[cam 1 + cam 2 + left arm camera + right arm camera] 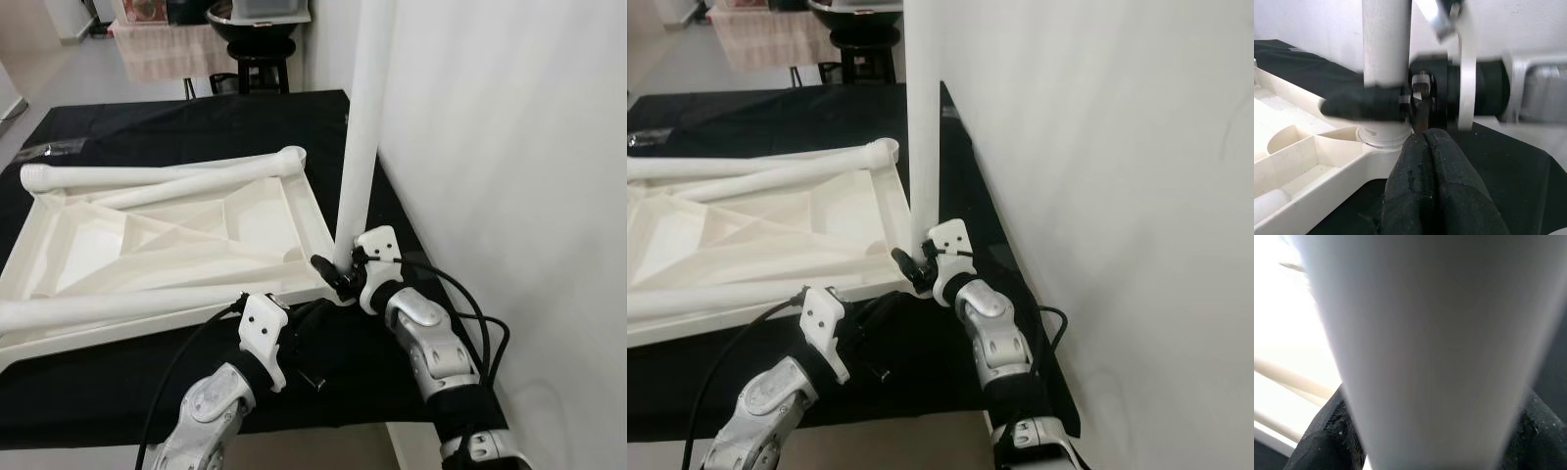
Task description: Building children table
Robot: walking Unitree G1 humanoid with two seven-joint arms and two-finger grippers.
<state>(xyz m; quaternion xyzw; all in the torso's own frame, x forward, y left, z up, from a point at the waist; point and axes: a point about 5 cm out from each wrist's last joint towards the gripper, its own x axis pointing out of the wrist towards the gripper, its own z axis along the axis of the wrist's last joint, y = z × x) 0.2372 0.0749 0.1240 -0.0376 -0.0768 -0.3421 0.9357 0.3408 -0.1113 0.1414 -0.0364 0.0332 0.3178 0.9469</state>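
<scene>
Gripping the upright white plastic leg point(361, 127) at the upturned white tabletop's point(157, 245) near-right corner, right gripper point(338, 271) sits close to the wall point(509, 147); three more legs lie flat; left gripper point(1430, 181) clenched empty.

Silver jointed arms point(431, 343) — white wrist brackets point(265, 338), black cables point(470, 313), black fingers point(1435, 186).

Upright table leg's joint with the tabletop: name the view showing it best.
Left wrist view: the upright leg enters the tabletop socket, right pincer clamped around it. Eye views show it small; right wrist view blurs it.
</scene>
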